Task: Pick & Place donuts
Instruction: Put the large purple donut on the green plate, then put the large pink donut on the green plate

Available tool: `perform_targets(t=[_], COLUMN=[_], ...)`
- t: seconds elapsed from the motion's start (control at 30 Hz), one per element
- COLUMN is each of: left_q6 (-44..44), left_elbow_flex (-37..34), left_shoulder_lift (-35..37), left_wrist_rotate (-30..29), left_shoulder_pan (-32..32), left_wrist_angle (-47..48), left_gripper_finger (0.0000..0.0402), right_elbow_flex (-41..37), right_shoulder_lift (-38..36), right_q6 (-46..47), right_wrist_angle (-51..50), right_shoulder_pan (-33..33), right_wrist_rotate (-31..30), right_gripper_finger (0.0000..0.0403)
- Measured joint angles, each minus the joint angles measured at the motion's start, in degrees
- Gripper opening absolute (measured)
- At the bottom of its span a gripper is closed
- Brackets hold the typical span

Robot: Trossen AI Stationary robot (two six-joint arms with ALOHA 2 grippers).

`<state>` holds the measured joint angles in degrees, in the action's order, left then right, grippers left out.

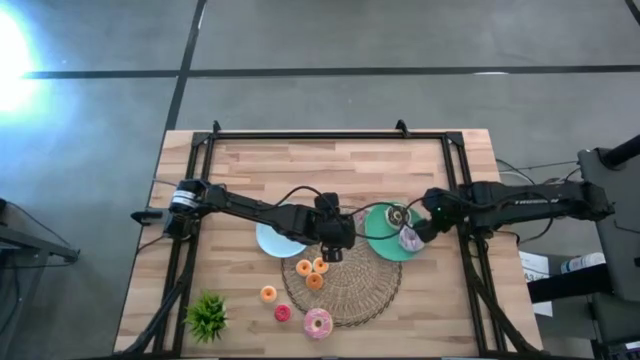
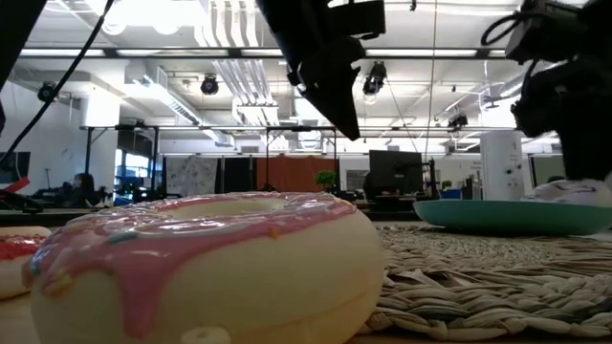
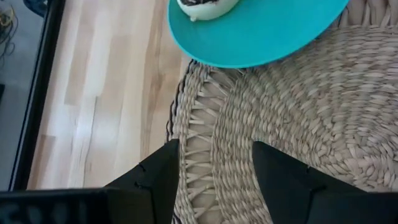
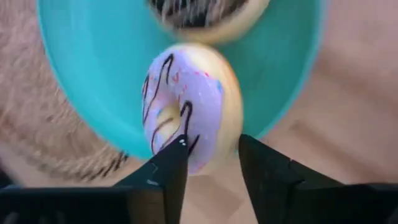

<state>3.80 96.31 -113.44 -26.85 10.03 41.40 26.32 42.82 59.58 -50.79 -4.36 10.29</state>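
My right gripper (image 4: 211, 167) is shut on the lilac-white frosted donut (image 4: 186, 115), over the near right part of the green plate (image 1: 378, 240). The dark brown donut (image 1: 397, 215) lies flat on that plate. My left gripper (image 1: 330, 250) hangs open above the far edge of the round woven mat (image 1: 350, 290) and touches nothing. The pink-frosted donut (image 1: 318, 323) lies at the mat's near edge. Three tiny orange donuts (image 1: 313, 271) sit on the mat's left part. Another orange one (image 1: 268, 294) and a red-pink one (image 1: 283, 313) lie on the bare wood. My right gripper pinches the lilac-white donut by its rim (image 4: 208, 158) between the two fingers, one finger on the frosted face and one on the plain underside. The fingers come slanting down from the table's right. The donut stands on edge; its lower side (image 2: 579, 191) sits low at the green plate.
A light-blue plate (image 1: 272, 242) lies under my left arm, left of the mat. A small spiky green plant (image 1: 207, 315) stands at the near left corner. Black frame rails (image 1: 190, 200) run along the table's sides. Bare wood lies along the far side.
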Motion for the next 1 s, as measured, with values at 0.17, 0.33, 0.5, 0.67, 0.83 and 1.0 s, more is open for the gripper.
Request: perform_targets(t=[0.17,0.33,0.5,0.67,0.83,1.0], left_q6=[0.8,2.5,4.0,9.5,16.5,23.0], left_elbow_flex=[-0.2,-5.5,-14.5,-21.2,-22.3,-20.9], left_shoulder_lift=[0.1,2.2,10.0,15.0,12.6,7.5], left_wrist_rotate=[4.5,12.2,21.6,26.3,26.3,20.7], left_shoulder_pan=[0.4,2.2,7.8,16.4,23.9,25.2], left_wrist_angle=[2.4,2.9,0.1,-10.4,-21.1,-22.8], left_gripper_finger=[0.0177,0.0177,0.0177,0.0177,0.0177,0.0177], right_elbow_flex=[3.4,3.7,7.3,10.3,12.4,13.9], right_shoulder_lift=[0.5,1.5,1.5,2.8,5.8,10.2], right_q6=[-2.8,-6.1,-15.4,-24.6,-31.9,-33.1], right_wrist_angle=[-2.9,-5.3,-5.0,-2.5,1.8,3.1], right_shoulder_pan=[0.0,0.7,6.0,11.0,14.9,15.4], right_wrist_rotate=[-5.1,-6.8,-14.1,-16.6,-18.3,-18.0], right_gripper_finger=[0.0165,0.0188,0.0201,0.0201,0.0201,0.0201])
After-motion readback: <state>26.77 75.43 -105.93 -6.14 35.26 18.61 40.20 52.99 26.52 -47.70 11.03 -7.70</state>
